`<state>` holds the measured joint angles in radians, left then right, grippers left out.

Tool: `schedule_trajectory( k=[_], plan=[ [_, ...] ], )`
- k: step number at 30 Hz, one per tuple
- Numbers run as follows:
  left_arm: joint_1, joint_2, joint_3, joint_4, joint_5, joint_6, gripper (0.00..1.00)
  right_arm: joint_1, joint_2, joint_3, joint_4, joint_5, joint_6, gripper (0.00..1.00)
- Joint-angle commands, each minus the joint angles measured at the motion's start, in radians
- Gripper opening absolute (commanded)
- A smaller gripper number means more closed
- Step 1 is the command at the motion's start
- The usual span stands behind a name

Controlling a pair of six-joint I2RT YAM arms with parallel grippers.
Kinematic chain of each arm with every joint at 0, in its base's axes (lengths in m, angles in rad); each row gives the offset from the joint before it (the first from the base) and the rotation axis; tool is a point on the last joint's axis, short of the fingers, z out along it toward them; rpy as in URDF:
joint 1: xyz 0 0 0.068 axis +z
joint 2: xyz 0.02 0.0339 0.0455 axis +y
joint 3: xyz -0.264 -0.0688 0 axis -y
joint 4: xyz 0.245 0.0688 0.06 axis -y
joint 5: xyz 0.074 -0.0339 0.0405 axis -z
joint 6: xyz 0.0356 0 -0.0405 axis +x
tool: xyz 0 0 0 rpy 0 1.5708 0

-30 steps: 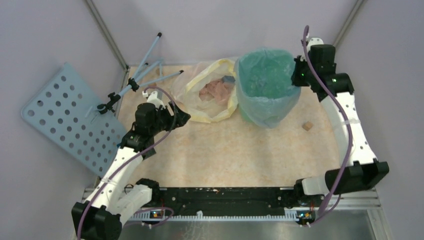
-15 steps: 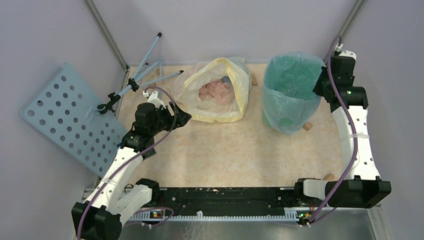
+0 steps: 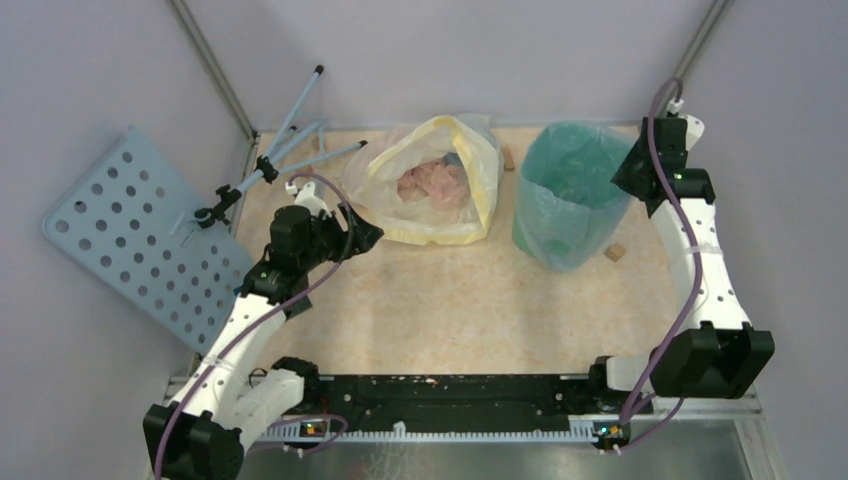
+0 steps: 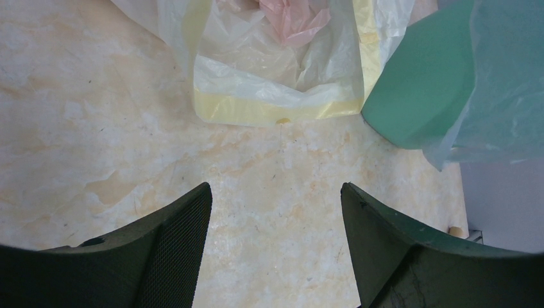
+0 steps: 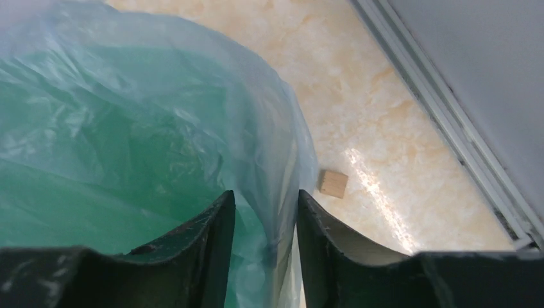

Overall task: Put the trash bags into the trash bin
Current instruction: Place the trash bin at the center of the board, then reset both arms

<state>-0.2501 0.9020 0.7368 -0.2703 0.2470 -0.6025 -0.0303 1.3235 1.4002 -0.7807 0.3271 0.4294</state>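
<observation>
The mint-green trash bin (image 3: 541,238) stands at the back right of the table, and its side also shows in the left wrist view (image 4: 420,83). The pale-blue see-through trash bag (image 3: 578,160) lines it, with the bag's edge folded out over the rim (image 4: 507,96). My right gripper (image 3: 626,176) is at the bin's right rim. Its jaws (image 5: 264,192) stand apart, with a pleat of the bag's film (image 5: 282,173) hanging loose in the gap. My left gripper (image 3: 368,236) hovers open and empty over bare table (image 4: 276,189), left of the whitish bag.
A whitish bag with a yellow rim (image 3: 436,190) holding pink scraps lies left of the bin. A small wooden block (image 3: 614,252) sits by the bin's right foot. A pale-blue perforated board (image 3: 130,230) and blue rods (image 3: 292,140) lean at the far left. Walls stand close behind.
The bin with its bag slid to the right, away from the whitish bag, then settled. The right gripper's jaws have parted from their hold on the rim. The left arm has not moved.
</observation>
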Motion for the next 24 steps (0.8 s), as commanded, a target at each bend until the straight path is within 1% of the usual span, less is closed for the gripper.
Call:
schedule_trajectory(
  k=[1, 2, 4, 7, 10, 13, 17, 24],
  plan=[
    [0.002, -0.002, 0.001, 0.046, 0.017, 0.004, 0.79, -0.001, -0.05, -0.011, 0.116, -0.02, 0.026, 0.57],
    [0.002, -0.006, 0.001, 0.046, 0.014, 0.008, 0.8, 0.0, -0.059, -0.011, 0.119, -0.022, 0.025, 0.64],
    [0.002, -0.015, 0.002, 0.051, 0.009, 0.02, 0.8, -0.002, -0.08, 0.003, 0.108, -0.016, 0.012, 0.71],
    [0.002, -0.024, 0.006, 0.057, 0.003, 0.049, 0.82, -0.002, -0.119, 0.03, 0.094, 0.008, -0.016, 0.72],
    [0.002, -0.032, 0.016, 0.061, -0.005, 0.07, 0.84, -0.002, -0.183, 0.012, 0.112, 0.048, -0.034, 0.72],
    [0.002, -0.038, 0.014, 0.078, 0.006, 0.082, 0.86, -0.001, -0.274, -0.08, 0.18, 0.106, -0.038, 0.71],
    [0.002, -0.058, -0.013, 0.116, 0.033, 0.09, 0.88, -0.001, -0.408, -0.265, 0.282, 0.193, -0.016, 0.69],
    [0.002, -0.075, -0.047, 0.14, 0.052, 0.094, 0.9, -0.002, -0.581, -0.515, 0.285, 0.42, 0.14, 0.68]
  ],
)
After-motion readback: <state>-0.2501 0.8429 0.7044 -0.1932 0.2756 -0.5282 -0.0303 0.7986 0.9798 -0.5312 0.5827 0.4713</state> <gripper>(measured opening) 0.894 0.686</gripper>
